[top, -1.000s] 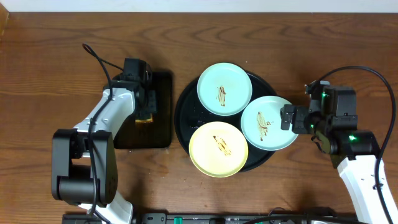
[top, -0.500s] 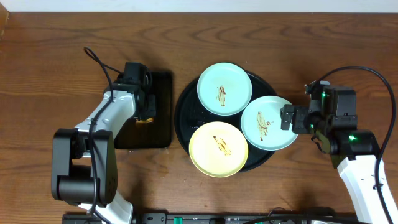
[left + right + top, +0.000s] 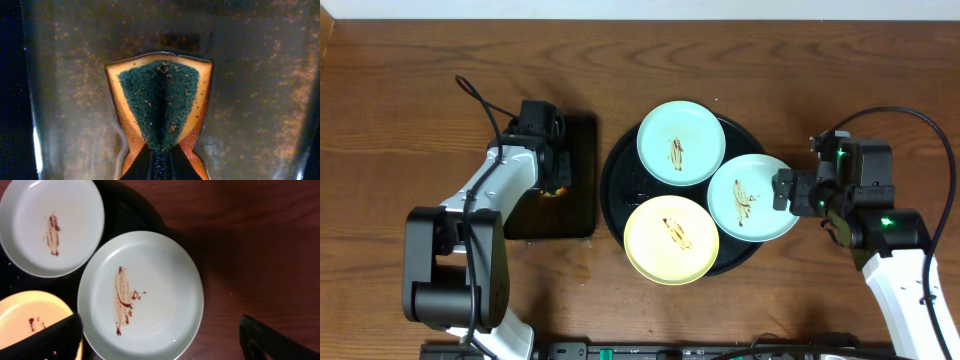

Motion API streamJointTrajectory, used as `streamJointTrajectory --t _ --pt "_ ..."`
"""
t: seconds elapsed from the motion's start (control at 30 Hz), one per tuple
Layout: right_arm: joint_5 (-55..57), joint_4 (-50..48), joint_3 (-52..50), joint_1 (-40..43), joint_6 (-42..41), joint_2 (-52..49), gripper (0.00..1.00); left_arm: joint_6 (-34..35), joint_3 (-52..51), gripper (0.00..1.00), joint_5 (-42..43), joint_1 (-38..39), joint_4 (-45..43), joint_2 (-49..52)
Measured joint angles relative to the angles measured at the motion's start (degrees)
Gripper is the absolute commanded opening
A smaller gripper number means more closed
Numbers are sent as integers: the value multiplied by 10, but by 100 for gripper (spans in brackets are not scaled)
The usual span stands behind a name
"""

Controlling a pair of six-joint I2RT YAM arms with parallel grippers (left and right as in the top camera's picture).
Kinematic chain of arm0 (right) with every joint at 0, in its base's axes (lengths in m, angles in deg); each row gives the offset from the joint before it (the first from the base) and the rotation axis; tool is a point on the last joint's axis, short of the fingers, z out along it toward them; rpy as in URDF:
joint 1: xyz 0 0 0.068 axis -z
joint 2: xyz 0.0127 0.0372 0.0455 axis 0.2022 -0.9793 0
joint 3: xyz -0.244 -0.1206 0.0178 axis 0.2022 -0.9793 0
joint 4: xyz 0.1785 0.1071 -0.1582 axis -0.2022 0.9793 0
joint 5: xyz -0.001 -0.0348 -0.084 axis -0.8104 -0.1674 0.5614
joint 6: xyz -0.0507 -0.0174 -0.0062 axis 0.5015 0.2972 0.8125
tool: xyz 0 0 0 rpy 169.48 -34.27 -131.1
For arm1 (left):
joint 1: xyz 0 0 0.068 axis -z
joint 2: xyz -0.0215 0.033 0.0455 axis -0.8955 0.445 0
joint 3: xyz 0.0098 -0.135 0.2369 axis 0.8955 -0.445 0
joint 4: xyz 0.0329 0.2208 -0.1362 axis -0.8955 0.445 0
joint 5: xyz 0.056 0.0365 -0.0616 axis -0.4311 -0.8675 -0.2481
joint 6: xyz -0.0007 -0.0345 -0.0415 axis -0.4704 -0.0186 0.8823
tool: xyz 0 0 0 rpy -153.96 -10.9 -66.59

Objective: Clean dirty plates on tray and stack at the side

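First, overhead: round black tray (image 3: 618, 180) mid-table carries three smeared plates: back mint plate (image 3: 680, 142), right mint plate (image 3: 752, 197), yellow plate (image 3: 671, 238); right gripper (image 3: 785, 190) just beside right mint plate; left gripper (image 3: 552, 180) over rectangular tray (image 3: 578, 205)
Left wrist: jaws pinch folded sponge (image 3: 160, 107)
Right wrist: fingers (image 3: 50, 337) spread wide, holding nothing

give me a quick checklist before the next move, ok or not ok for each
1. The left claw pinches the sponge: ok.
2. The right claw is open: ok.
3. On the tray: top mint plate, right mint plate, yellow plate: ok.
4. Plates wiped: not ok, all three smeared.
5. Any plate gripped for wiping: not ok.
6. Sponge damp: cannot tell.
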Motion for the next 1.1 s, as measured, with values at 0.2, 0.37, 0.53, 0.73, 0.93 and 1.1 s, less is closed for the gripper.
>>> streamJointTrajectory --t 0.2,0.37,0.53,0.73,0.93,1.1 --pt "27 4 0 0 -2 -1 83 0 0 8 0 0 5 -15" --pt "35 3 0 2 -2 -32 71 8 0 8 0 0 5 -69" --pt "39 -1 0 2 -3 -93 62 13 0 8 0 0 5 -99" --pt "40 -30 0 5 -2 -161 54 20 0 8 0 0 9 -99" --pt "40 -50 0 38 -3 -213 49 22 0 8 0 0 11 -99" --pt "28 -64 0 61 -2 -233 50 22 0 8 0 0 12 -99"
